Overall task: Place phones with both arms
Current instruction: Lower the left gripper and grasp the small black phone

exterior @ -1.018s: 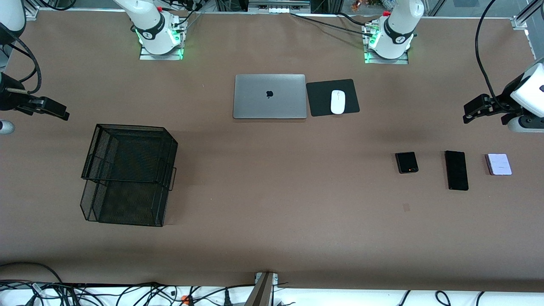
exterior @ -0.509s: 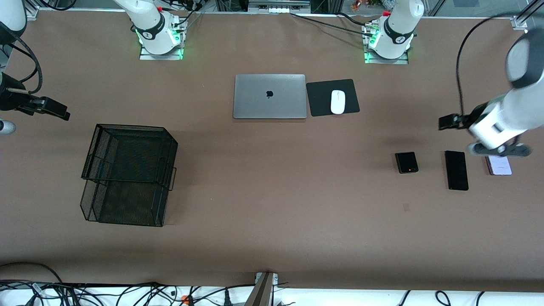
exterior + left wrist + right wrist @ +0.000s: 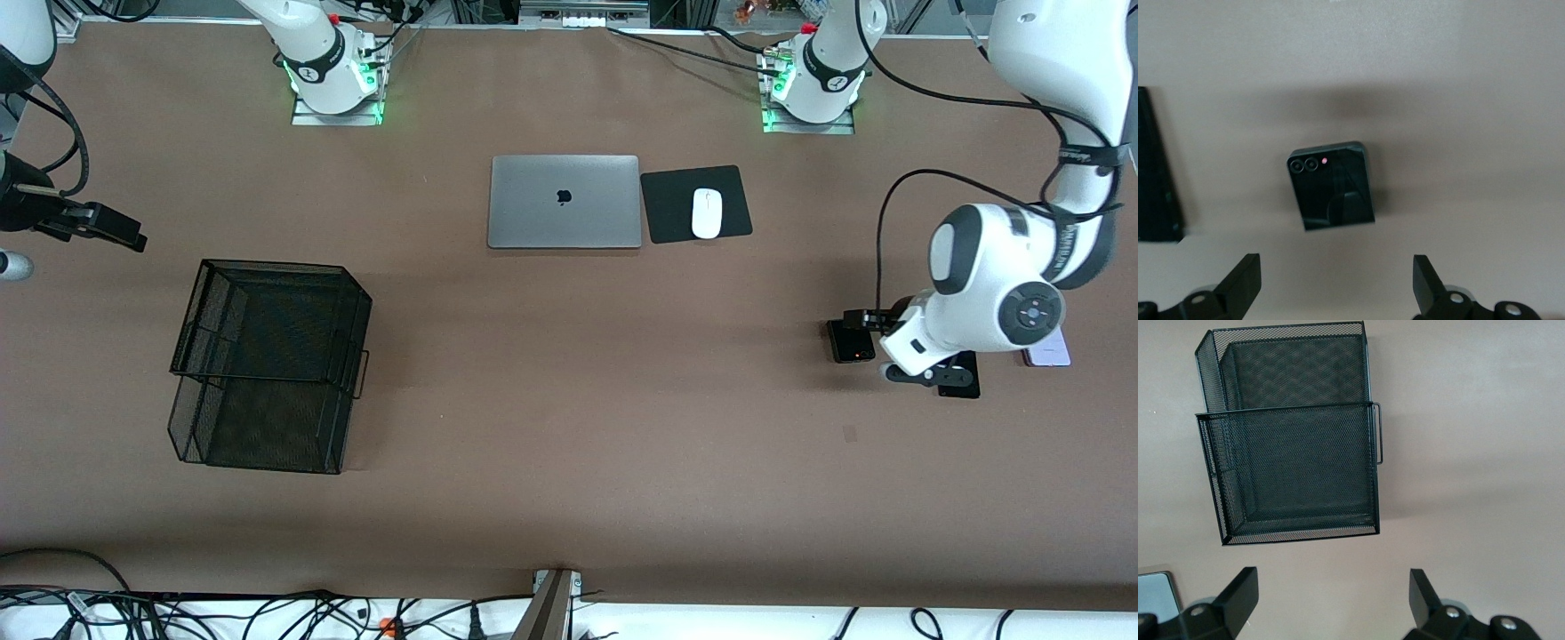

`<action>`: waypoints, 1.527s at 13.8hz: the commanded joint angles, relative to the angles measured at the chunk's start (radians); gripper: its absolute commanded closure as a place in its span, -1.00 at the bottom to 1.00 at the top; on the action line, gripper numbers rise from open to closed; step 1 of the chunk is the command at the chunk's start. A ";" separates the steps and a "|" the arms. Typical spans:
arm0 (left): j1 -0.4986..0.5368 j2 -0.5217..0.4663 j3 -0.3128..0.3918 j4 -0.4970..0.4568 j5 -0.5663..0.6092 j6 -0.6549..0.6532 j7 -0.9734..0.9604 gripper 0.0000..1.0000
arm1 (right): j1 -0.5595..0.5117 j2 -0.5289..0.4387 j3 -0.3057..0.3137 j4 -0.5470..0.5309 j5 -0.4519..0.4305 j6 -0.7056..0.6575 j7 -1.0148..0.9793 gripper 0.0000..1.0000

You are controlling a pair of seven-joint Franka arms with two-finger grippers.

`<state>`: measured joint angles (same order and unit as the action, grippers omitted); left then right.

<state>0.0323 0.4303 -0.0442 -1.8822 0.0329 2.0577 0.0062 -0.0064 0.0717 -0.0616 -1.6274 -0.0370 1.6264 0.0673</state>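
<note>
Three phones lie in a row toward the left arm's end of the table. The small squarish black phone (image 3: 853, 347) (image 3: 1332, 187) lies flat, its camera lenses up. My left gripper (image 3: 862, 321) (image 3: 1336, 280) hangs open just above it, holding nothing. The left arm's wrist (image 3: 987, 302) covers most of the long slim black phone (image 3: 965, 384) (image 3: 1155, 173) and part of the pale lilac phone (image 3: 1049, 357). My right gripper (image 3: 124, 233) (image 3: 1331, 593) waits open and holding nothing at the right arm's end of the table, above bare tabletop beside the mesh basket.
A black wire-mesh two-tier basket (image 3: 267, 364) (image 3: 1295, 433) stands toward the right arm's end. A shut silver laptop (image 3: 564, 202) and a white mouse (image 3: 707, 213) on a black pad (image 3: 667, 204) lie between the arm bases. Cables run along the table's front edge (image 3: 569, 591).
The left arm has swung in from the table's end and come down over the phones, its open gripper now above the small black one. The right arm has stayed put.
</note>
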 commanded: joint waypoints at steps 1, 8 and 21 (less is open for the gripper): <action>0.001 -0.062 -0.003 -0.164 -0.005 0.186 -0.060 -1.00 | -0.015 -0.004 0.014 -0.002 0.014 0.001 0.005 -1.00; 0.008 0.007 -0.002 -0.183 0.010 0.323 -0.138 -1.00 | -0.015 -0.004 0.014 0.000 0.014 0.003 0.005 -1.00; 0.014 0.088 0.014 -0.190 0.088 0.424 -0.140 -1.00 | -0.012 -0.003 0.016 -0.002 0.017 0.009 0.005 -1.00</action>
<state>0.0417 0.5123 -0.0361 -2.0731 0.0716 2.4667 -0.1178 -0.0064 0.0738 -0.0571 -1.6275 -0.0365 1.6347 0.0674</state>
